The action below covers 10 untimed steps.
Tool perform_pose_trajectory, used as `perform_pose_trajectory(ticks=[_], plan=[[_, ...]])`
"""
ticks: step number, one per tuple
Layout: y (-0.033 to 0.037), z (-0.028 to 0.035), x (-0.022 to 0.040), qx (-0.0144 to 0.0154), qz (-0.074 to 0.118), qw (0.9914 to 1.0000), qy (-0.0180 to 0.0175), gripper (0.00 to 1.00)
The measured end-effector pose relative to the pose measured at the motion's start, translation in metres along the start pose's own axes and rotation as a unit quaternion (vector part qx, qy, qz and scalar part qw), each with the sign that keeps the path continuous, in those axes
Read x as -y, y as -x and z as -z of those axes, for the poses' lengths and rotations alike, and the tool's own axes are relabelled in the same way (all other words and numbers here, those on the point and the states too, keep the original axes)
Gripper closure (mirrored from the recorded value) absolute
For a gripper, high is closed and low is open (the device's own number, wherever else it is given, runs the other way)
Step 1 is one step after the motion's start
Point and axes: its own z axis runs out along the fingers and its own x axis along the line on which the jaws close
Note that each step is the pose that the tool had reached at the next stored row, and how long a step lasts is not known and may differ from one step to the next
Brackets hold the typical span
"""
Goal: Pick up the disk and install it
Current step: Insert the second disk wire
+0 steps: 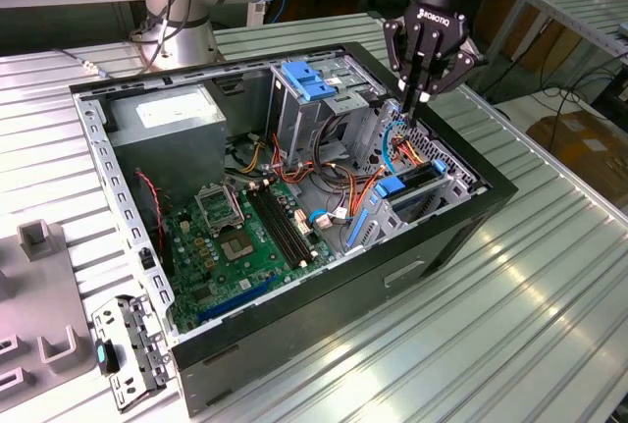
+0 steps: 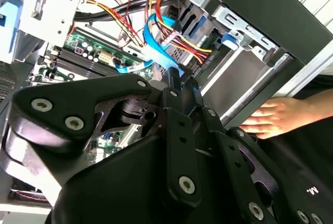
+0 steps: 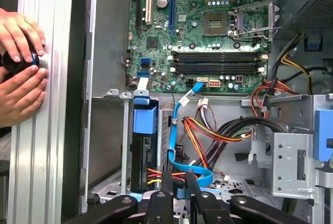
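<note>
An open computer case (image 1: 461,237) sat on a ribbed metal table (image 1: 549,295). The gripper (image 1: 416,99), fingers slightly apart, hovered above the disk (image 1: 407,187) seated in its bay.

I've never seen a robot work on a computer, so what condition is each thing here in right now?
Case: lying on its side, open.
Disk: slotted in its bay.
Gripper: slightly open, above the bay.
Memory slots: empty.
Hands: cupped round a dark object beside the case.
</note>
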Motion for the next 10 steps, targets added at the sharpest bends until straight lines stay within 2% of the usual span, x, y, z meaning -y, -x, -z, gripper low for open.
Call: perform_pose_trajectory(ticks=[3, 4, 10], plan=[[0.0011, -0.0026, 0.0002, -0.0083, 0.0, 0.99997, 0.0002, 0.76], [0.0017, -0.0044, 0.0003, -0.0126, -0.001, 0.99992, 0.0003, 0.76], [0.0033, -0.0107, 0.0007, -0.0255, -0.001, 0.99967, 0.0006, 0.76]])
